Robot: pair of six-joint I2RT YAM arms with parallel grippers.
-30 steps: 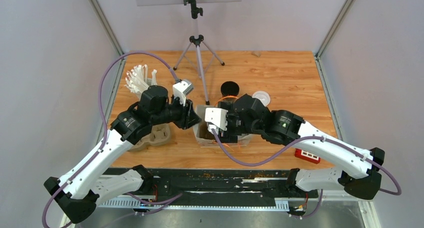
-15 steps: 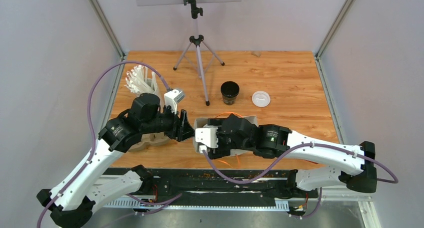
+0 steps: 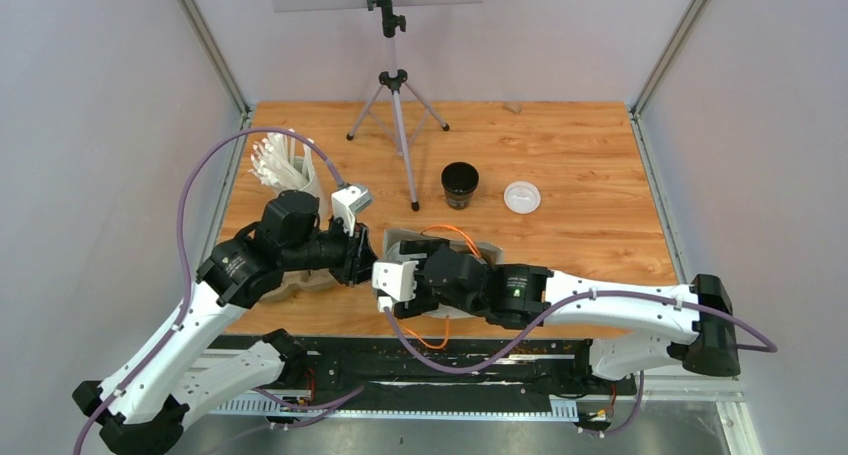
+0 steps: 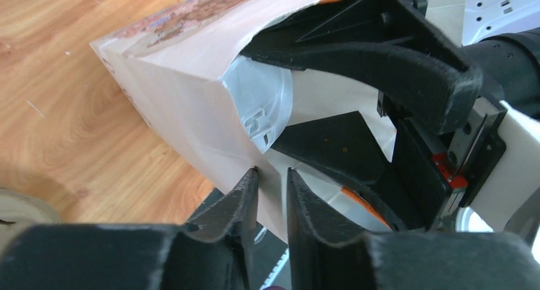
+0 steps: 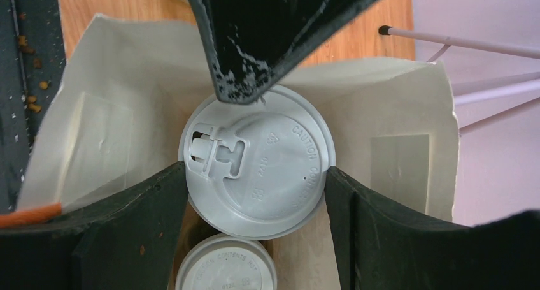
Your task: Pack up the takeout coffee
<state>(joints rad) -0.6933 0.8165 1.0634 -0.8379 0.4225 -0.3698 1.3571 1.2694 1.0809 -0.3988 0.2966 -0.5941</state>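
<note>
Bagging step: the left end effector [image 4: 270, 183], nearly closed, pinches the wall of the bag [image 4: 184, 105] while the right end effector [image 5: 256, 175] grips a lidded cup [image 5: 267, 156] inside it, above a second cup [image 5: 226, 268]; the next move probably calls for lowering it alongside and releasing.

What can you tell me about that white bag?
The bag is white paper with orange handles and a brownish print on one side. It sits on the table, mouth open. The left gripper pinches its rim; the right gripper reaches inside, holding a white-lidded cup. Another lid shows deeper in.
</note>
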